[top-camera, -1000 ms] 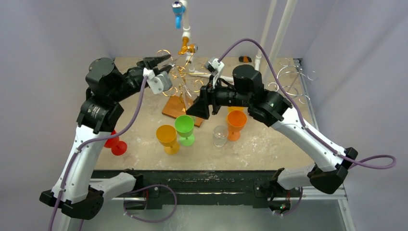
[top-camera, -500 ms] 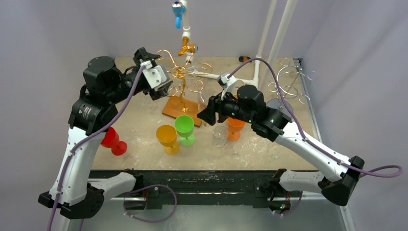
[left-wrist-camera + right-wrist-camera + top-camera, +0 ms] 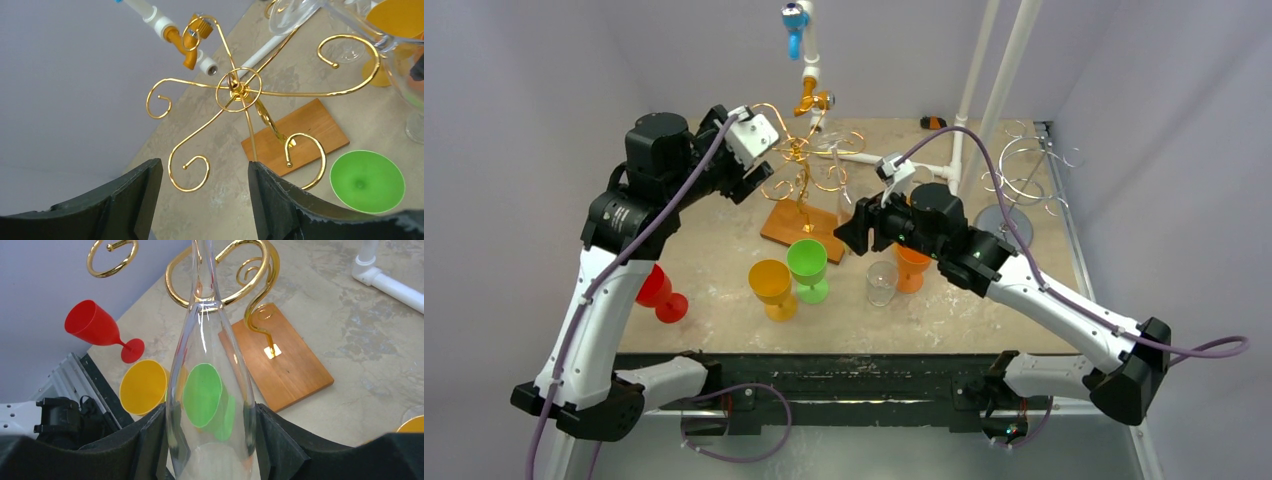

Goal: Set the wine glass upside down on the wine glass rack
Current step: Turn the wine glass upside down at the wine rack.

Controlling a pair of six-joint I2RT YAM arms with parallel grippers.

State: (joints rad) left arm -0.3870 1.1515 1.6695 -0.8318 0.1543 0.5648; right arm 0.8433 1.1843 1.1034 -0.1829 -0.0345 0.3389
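My right gripper (image 3: 210,440) is shut on the bowl of a clear wine glass (image 3: 210,355), held upside down with the stem pointing up. The stem rises beside a gold curl of the wine glass rack (image 3: 222,295). In the top view the glass (image 3: 842,195) hangs just right of the gold rack (image 3: 802,165), with the right gripper (image 3: 852,225) below it. My left gripper (image 3: 205,200) is open and empty, above a rack curl (image 3: 192,172). In the top view it (image 3: 749,185) is at the rack's left side.
The rack stands on a wooden base (image 3: 796,230). In front stand green (image 3: 808,268), yellow (image 3: 772,288), orange (image 3: 914,262) and clear (image 3: 882,283) glasses. A red glass (image 3: 658,292) stands at the left. White pipes (image 3: 979,70) and a silver rack (image 3: 1019,178) stand behind.
My left gripper has swung lower and tilted down over the rack's left side. My right arm has drawn back a little with the clear glass, its wrist lower.
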